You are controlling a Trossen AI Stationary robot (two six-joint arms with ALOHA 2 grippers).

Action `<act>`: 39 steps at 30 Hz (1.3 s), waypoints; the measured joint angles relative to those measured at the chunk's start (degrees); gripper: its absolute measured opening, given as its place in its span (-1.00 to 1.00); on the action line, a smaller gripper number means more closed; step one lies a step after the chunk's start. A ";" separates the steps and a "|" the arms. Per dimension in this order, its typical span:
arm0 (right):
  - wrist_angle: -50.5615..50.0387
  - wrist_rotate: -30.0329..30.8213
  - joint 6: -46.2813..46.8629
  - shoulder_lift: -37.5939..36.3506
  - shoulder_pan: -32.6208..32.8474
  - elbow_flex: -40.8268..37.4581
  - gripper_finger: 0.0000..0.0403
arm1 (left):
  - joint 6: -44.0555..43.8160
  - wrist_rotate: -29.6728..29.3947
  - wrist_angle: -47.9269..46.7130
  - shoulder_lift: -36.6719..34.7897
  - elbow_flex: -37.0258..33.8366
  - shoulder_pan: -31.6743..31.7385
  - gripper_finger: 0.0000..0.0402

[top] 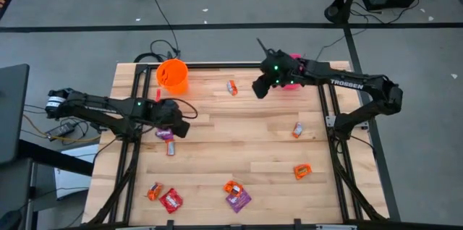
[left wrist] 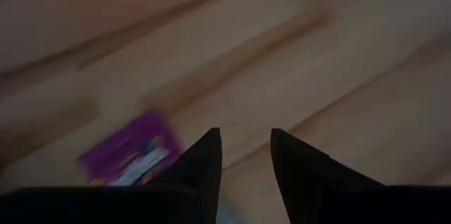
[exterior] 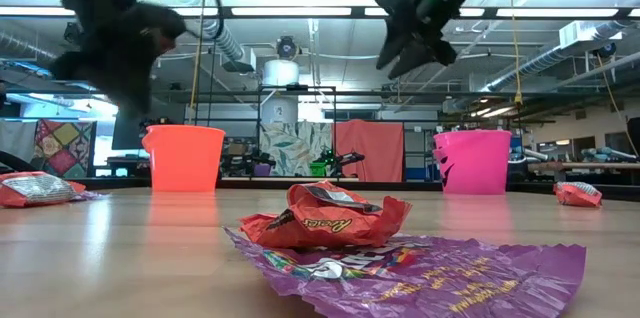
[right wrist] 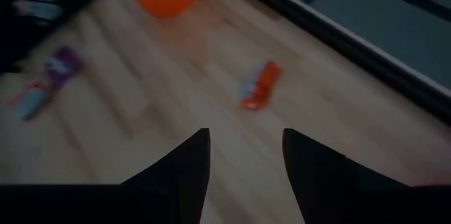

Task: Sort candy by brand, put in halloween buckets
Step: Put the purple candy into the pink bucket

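Several small wrapped candies lie flat on the wooden table. A purple one (top: 165,134) and a red one (top: 171,147) lie at the left. An orange-red one (top: 231,87) lies near the far edge. The orange bucket (top: 172,75) stands at the far left. The pink bucket (top: 293,79) stands at the far right, half hidden under my right arm. My left gripper (top: 181,126) (left wrist: 246,139) is open just right of the purple candy (left wrist: 130,155), above the table. My right gripper (top: 259,89) (right wrist: 246,139) is open, raised in the air (exterior: 405,50), right of the orange-red candy (right wrist: 259,86).
More candies lie toward the near edge: an orange one (top: 154,192), a red one (top: 171,201), an orange one on a purple one (top: 237,197), and two orange ones at the right (top: 297,130) (top: 302,171). Bare wood lies in the table's middle. Cables run behind the far edge.
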 joint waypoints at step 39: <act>3.50 2.05 11.36 0.04 16.74 -0.03 -0.06 | -0.74 3.45 4.82 9.03 -15.18 0.02 0.48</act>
